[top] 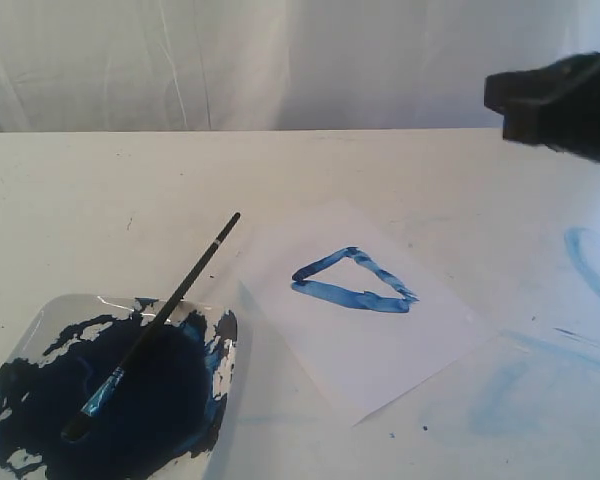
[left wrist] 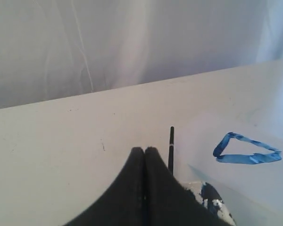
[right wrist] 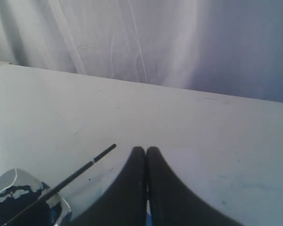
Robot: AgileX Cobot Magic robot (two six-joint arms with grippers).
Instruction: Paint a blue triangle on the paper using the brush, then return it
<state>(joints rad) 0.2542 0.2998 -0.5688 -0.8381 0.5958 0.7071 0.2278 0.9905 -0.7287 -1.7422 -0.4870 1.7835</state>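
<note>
A blue triangle [top: 352, 281] of streaky strokes is painted on the white paper [top: 365, 340] lying at the middle of the table. The black-handled brush [top: 160, 320] rests slanted across the paint tray [top: 50, 320], bristles down in the dark blue paint, handle end pointing toward the paper. My right gripper [right wrist: 145, 149] is shut and empty, raised at the far right of the exterior view [top: 555, 100], well clear of the paper. In the left wrist view my left gripper [left wrist: 144, 149] is shut on nothing, with the brush [left wrist: 171, 148] and the triangle [left wrist: 245, 149] beyond it.
Pale blue smears of old paint [top: 590, 265] mark the tabletop to the right of the paper. A white curtain [top: 280, 60] hangs behind the table's far edge.
</note>
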